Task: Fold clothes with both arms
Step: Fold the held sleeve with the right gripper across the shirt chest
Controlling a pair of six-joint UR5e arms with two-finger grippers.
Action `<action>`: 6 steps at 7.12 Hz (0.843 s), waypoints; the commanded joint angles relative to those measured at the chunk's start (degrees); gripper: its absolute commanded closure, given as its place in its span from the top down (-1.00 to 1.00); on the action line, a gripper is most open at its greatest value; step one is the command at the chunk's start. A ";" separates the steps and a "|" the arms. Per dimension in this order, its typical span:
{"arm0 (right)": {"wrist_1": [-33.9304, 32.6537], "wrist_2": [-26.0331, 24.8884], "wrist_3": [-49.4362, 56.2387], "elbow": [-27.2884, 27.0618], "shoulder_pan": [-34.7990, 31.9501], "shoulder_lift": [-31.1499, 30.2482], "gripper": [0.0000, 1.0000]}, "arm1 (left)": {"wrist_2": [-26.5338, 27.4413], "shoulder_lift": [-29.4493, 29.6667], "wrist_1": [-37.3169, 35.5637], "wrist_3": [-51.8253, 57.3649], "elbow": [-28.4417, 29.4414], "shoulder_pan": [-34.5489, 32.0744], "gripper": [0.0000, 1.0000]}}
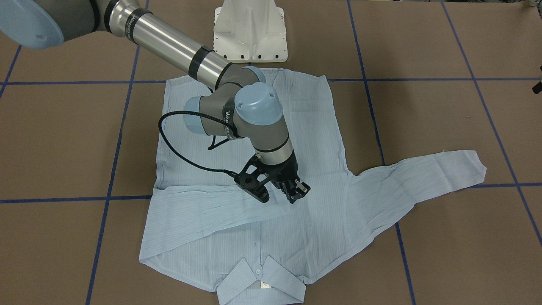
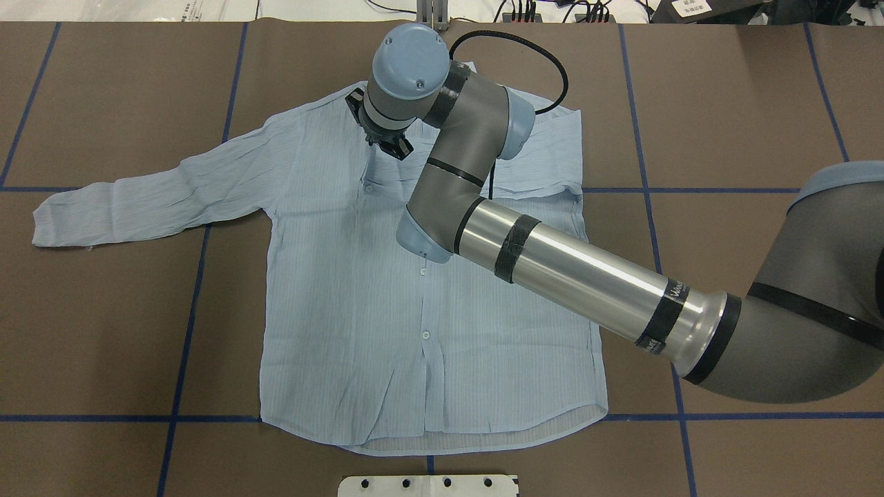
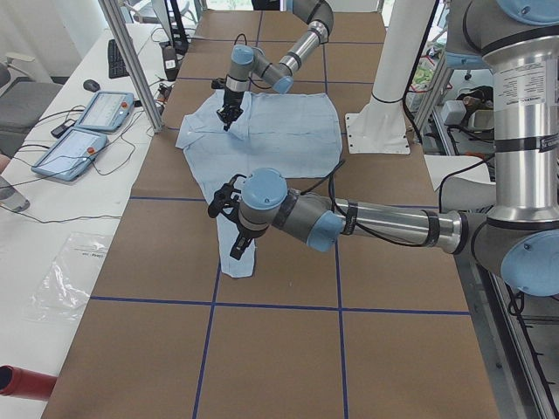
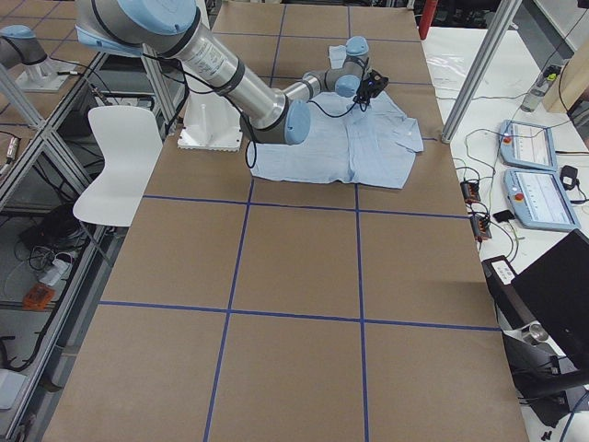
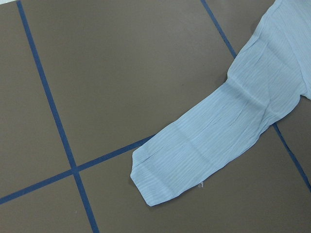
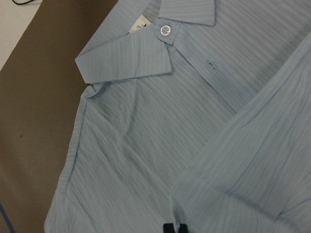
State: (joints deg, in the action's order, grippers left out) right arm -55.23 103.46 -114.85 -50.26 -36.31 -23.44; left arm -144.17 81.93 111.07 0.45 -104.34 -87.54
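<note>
The clothes, one light blue striped shirt [image 1: 254,237], lie flat on the brown table, buttoned front up, collar [image 6: 146,58] on the side away from the robot. One sleeve is folded across the chest. The other sleeve [image 2: 138,200] stretches out toward the robot's left. My right gripper [image 1: 293,195] is held above the chest at the end of the folded sleeve. In the right wrist view its fingertips [image 6: 168,228] sit close together with fabric bunched at them. My left gripper [image 3: 223,205] hangs high over the outstretched sleeve's cuff [image 5: 160,179]; it is open.
The white pedestal base [image 1: 250,34] stands at the table's robot side, just past the shirt hem. Blue tape lines [image 2: 186,331] cross the brown surface. Beyond the far edge, a side table holds tablets [image 3: 87,131] and a metal post [image 3: 131,61].
</note>
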 commanded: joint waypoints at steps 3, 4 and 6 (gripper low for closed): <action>1.35 -6.22 -4.24 2.62 3.07 1.99 0.98 | 0.47 -0.01 0.37 -0.53 0.63 0.53 0.99; 1.35 -6.68 -4.59 2.62 3.61 1.99 0.99 | 0.56 0.07 0.46 -1.23 1.59 1.05 0.99; 1.26 -9.05 -6.43 2.01 5.10 2.61 1.00 | 3.43 1.90 0.81 -11.11 3.43 7.33 0.99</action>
State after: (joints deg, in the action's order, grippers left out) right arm -53.90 95.97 -120.25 -47.82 -32.14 -21.07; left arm -142.84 82.63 111.62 -4.84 -102.13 -84.62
